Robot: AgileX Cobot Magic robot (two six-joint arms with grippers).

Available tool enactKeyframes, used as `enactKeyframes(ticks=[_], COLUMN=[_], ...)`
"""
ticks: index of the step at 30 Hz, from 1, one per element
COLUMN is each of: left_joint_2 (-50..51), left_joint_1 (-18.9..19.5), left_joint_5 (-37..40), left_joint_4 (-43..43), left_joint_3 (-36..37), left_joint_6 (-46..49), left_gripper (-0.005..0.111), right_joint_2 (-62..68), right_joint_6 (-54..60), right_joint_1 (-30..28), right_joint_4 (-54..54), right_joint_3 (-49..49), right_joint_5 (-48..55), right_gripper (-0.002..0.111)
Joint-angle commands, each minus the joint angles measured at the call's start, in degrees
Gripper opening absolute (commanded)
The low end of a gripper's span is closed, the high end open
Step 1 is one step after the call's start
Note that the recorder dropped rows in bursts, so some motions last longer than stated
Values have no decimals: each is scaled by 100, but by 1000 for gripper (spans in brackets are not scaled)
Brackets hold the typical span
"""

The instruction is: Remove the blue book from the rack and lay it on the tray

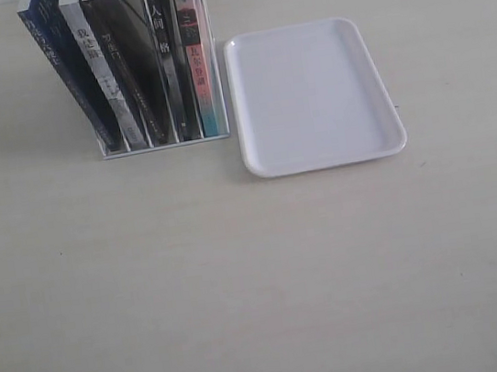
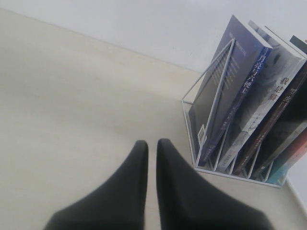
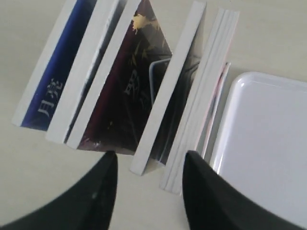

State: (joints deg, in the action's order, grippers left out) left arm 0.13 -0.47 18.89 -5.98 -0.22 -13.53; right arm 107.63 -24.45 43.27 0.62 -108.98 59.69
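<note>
While blue book [image 2: 249,79] leans at end of rack [image 1: 169,144] away from tray [image 1: 310,94], right gripper [image 3: 151,155] spread, left gripper [image 2: 152,143] closed.

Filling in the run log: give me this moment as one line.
blue book: in rack, slot farthest from tray | tray: no book yet | right tool: open, above books | left tool: shut, holding nothing

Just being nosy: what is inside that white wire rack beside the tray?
Books stand slanted in the rack: the blue book at the end farthest from the tray, others between, a pale pink-teal-spined book nearest it. Their covers are mostly hidden by their neighbours.
</note>
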Motion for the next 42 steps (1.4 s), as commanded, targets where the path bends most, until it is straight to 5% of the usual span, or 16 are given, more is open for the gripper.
enactKeyframes(ticks=[1, 3, 27, 34, 42], left_joint_2=[-13, -13, -13, -13, -13], left_joint_1=[-19, -19, -19, -19, -19], left_joint_5=[-87, -87, -87, -87, -87], left_joint_4=[-33, -33, -33, -33, -33], left_joint_3=[22, 22, 22, 22, 22], left_joint_6=[6, 6, 6, 6, 6], left_gripper=[6, 6, 6, 6, 6], right_joint_2=[135, 283, 494, 494, 494], right_joint_6=[-258, -347, -204, -46, -46], right_joint_1=[-166, -232, -279, -279, -279], right_joint_4=[1, 12, 28, 28, 3], right_joint_3=[-43, -43, -43, -43, -43], right_joint_5=[-76, 70, 5, -31, -56], right_gripper=[55, 63, 59, 35, 46])
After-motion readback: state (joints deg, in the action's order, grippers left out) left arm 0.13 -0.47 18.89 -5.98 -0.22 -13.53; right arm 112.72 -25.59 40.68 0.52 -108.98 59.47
